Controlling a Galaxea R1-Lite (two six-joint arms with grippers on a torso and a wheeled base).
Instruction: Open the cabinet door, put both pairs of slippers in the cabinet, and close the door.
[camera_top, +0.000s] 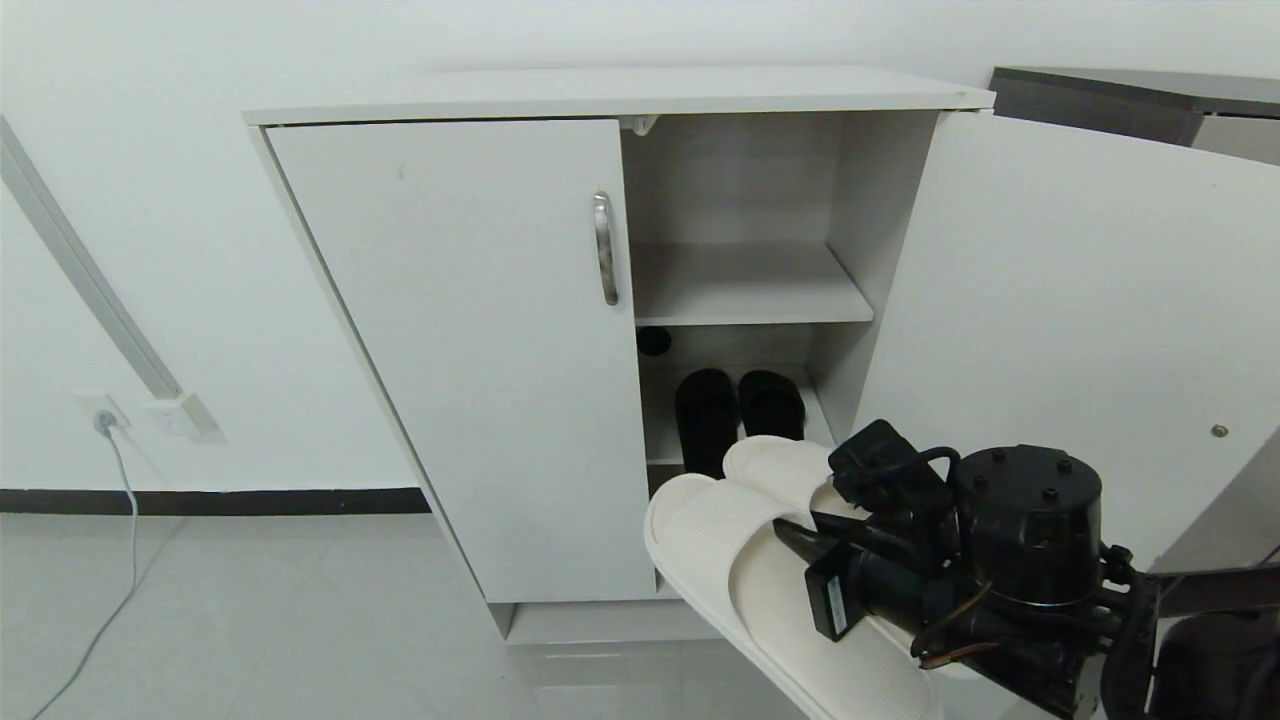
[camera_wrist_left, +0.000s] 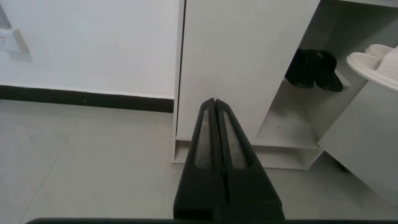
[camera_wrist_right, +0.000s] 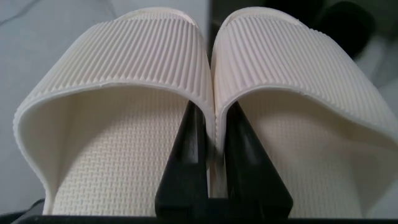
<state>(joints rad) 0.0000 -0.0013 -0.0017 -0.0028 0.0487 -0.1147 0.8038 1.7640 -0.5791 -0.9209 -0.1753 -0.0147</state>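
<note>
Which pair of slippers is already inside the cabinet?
The black pair, sitting on a shelf in the cabinet's open right side. The white pair is outside, clamped in the right gripper's jaws.

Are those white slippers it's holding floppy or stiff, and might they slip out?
Probably fairly stiff: the white slippers jut out from the right gripper without sagging. Likely light foam, since one pinch on their inner edges carries both. The ribbed straps should resist slipping.
</note>
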